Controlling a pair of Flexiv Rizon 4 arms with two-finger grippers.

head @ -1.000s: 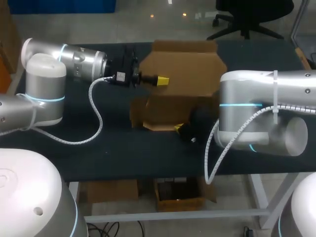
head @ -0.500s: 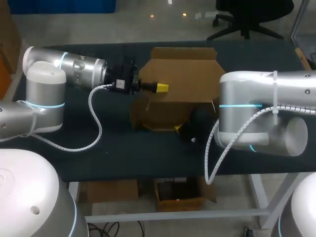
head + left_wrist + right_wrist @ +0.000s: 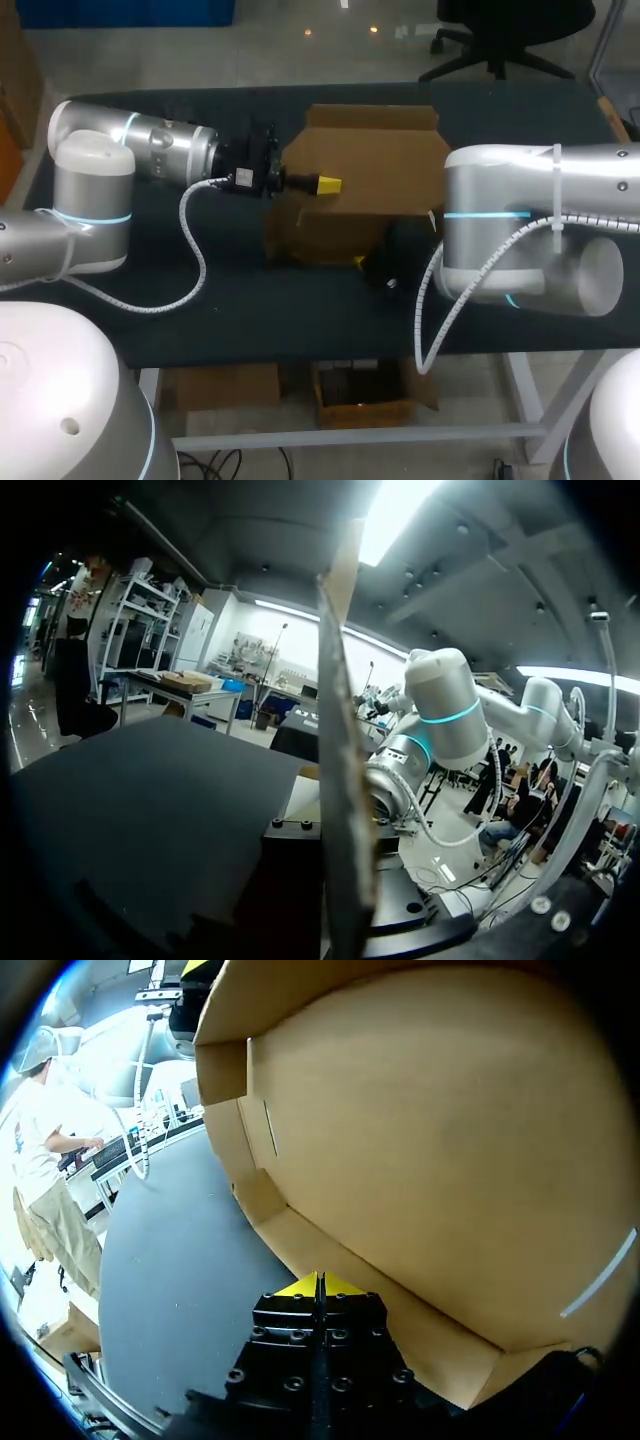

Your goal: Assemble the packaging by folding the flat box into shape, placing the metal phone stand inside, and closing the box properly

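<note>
Under the box lies the dark surface point(image 3: 230, 300), the largest thing in view. Right arm point(image 3: 540, 220) comes in from the right of the box and its bulk covers the box's right front corner. Left arm point(image 3: 130, 150) comes in from the left of the box, wrist level with the lid.

Brown cardboard box point(image 3: 370, 160) stands mid-surface, partly formed. Its big lid flap tilts over the body, and a short side flap sticks out at the box's left front.

Left gripper point(image 3: 328, 184) is at the lid's left edge, one yellow tip on top of the flap. In the left wrist view the flap point(image 3: 340, 780) runs edge-on straight out of the gripper, so it is clamped on the flap.

Right gripper point(image 3: 362, 262) is at the box's front edge, low by the surface. In the right wrist view its tips point(image 3: 318, 1285) are pressed together with nothing between them, touching the fold at the base of the cardboard panel point(image 3: 420, 1140) ahead.
</note>
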